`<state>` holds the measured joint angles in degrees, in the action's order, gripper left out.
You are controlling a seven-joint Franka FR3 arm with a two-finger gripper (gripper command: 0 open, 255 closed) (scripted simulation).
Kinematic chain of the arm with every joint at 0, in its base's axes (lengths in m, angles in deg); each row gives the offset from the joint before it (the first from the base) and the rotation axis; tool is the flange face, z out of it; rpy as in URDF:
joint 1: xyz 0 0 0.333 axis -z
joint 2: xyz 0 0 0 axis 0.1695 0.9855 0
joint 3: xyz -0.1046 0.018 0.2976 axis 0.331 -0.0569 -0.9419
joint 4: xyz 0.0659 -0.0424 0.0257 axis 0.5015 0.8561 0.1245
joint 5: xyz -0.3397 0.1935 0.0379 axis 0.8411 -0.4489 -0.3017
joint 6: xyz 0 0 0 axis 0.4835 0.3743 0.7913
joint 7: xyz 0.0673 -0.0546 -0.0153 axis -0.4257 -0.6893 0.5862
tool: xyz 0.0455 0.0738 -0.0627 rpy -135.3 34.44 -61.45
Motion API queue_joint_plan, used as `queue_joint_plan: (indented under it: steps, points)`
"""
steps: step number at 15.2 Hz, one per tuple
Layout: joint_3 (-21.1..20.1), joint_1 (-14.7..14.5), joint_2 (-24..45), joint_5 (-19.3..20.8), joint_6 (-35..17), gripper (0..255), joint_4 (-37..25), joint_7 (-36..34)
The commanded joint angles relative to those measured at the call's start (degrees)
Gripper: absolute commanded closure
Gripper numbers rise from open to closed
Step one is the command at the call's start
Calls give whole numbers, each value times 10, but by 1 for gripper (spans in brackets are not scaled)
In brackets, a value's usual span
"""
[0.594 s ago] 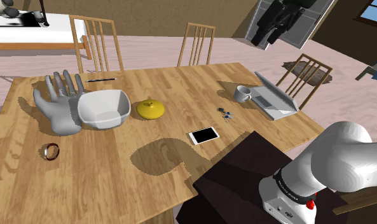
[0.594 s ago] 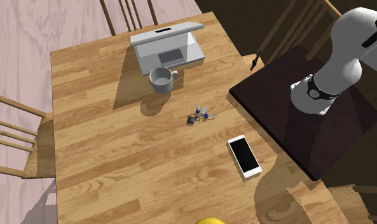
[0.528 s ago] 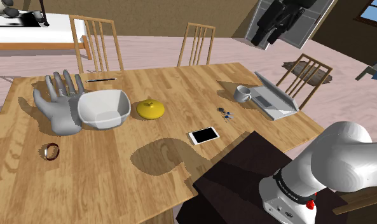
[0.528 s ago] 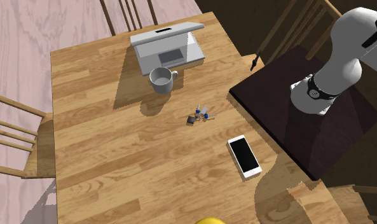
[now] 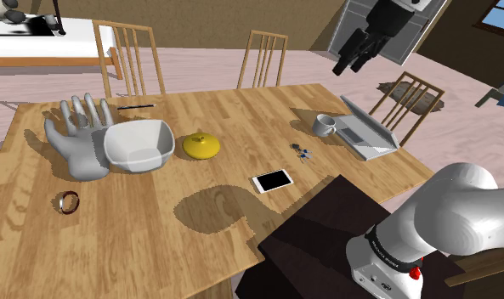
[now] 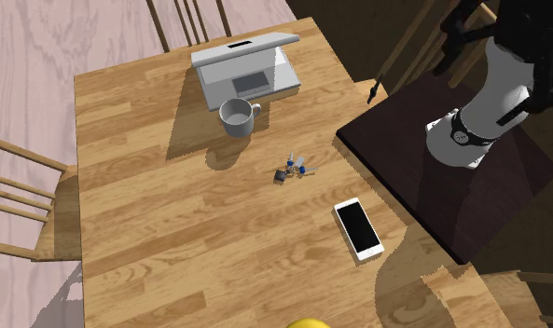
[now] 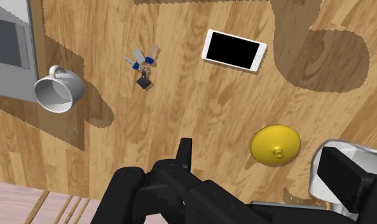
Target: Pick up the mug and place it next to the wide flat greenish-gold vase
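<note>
White mug (image 6: 237, 118) stands upright on the wooden table (image 6: 153, 233), just beside the grey laptop (image 6: 246, 67), keys (image 6: 292, 170) nearby.

On the table (image 6: 172, 233), the mug (image 6: 237, 117) sits beside the laptop (image 6: 244, 73), keys (image 6: 293, 170) between mug and phone (image 6: 358, 228).

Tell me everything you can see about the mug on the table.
The mug is plain pale grey, round, with one small handle pointing toward the second exterior view's right. It stands upright, mouth up, looking empty. It rests on the wooden table, close beside the open laptop, with keys a little apart. Nothing grips it.
</note>
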<state>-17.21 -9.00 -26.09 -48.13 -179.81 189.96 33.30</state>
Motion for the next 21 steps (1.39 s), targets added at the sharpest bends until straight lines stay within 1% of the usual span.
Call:
queue_joint_plan:
  steps: [1,7,13,17,21]
  points:
    - [23,7,6,10,-24,0,19,25]
    - [92,23,59,34,-98,0,45,94]
    - [165,29,140,43,-174,0,45,169]
    - [216,25,208,32,-222,0,30,224]
    - [269,14,286,1,-265,0,4,290]
